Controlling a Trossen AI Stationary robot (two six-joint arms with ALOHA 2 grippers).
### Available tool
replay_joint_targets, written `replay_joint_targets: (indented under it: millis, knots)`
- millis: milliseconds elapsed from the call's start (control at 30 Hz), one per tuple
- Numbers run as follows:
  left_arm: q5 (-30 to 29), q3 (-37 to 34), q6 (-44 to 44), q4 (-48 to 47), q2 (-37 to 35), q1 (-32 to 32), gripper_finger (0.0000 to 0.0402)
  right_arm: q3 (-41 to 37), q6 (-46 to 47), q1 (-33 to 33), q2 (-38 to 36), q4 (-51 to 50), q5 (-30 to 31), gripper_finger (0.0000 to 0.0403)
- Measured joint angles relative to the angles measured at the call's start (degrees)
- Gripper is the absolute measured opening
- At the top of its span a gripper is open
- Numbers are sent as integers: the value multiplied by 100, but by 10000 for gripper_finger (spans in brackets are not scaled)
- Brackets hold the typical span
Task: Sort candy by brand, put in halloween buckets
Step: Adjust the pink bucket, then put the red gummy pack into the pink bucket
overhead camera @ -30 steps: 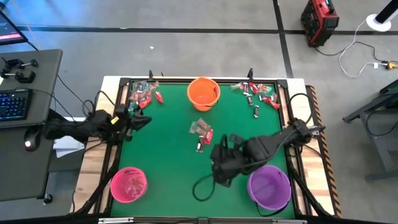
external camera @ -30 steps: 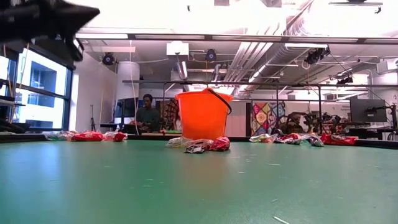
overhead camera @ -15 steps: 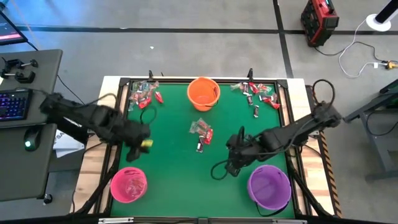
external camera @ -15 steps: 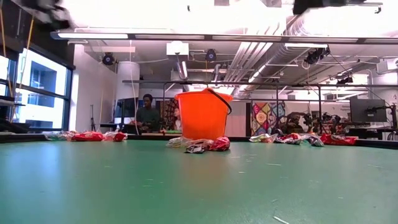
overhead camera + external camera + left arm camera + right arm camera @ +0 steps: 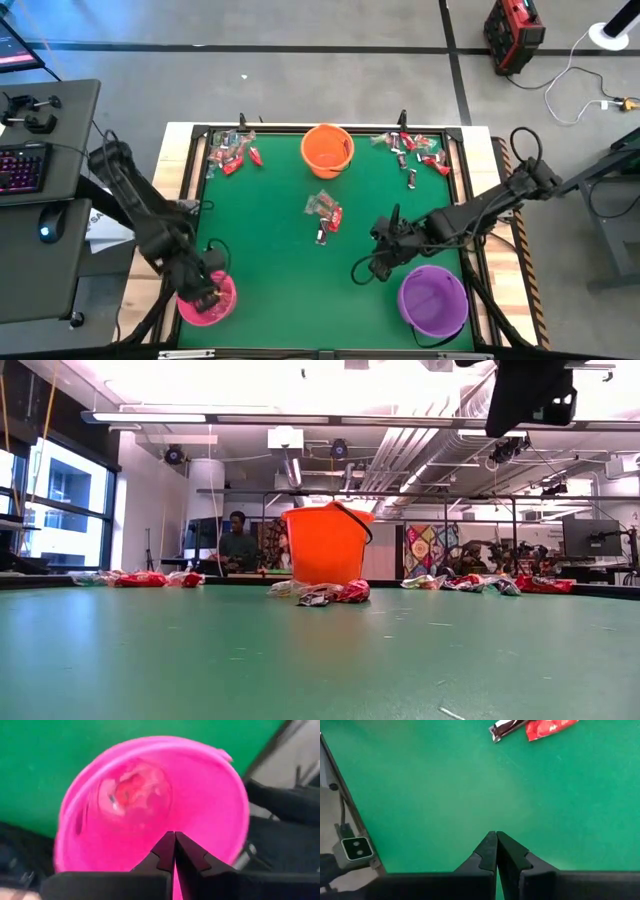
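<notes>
2 grippers closed | left gripper (image 5: 175, 840) over pink bucket (image 5: 210, 795)

Orange bucket (image 5: 327, 149), pink bucket (image 5: 208, 298), purple bucket (image 5: 433, 300); green table (image 5: 280, 240).

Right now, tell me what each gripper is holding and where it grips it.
Nothing is held. The left gripper is shut and empty over the pink bucket; the right gripper is shut and empty above the green mat.
</notes>
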Motion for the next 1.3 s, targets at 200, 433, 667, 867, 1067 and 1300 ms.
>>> replay_joint_targets:
  millis: [200,433,667,867,1067,1300]
  knots:
    - [-281,-141,-110,336,416,114,0,4,-389,-152,0,22,2,0]
    - [-1086,-141,-70,314,462,361,0,9,-586,-260,0,85,0,0]
    - [-1235,-139,436,255,462,642,0,9,-668,-274,0,251,25,0]
    - [-1318,-139,838,220,457,900,0,11,-669,-274,2,457,135,0]
    - [-887,-138,854,334,385,965,0,11,-668,-274,4,612,141,0]
    - [-526,146,970,349,-426,671,0,15,-670,-283,4,958,5,0]
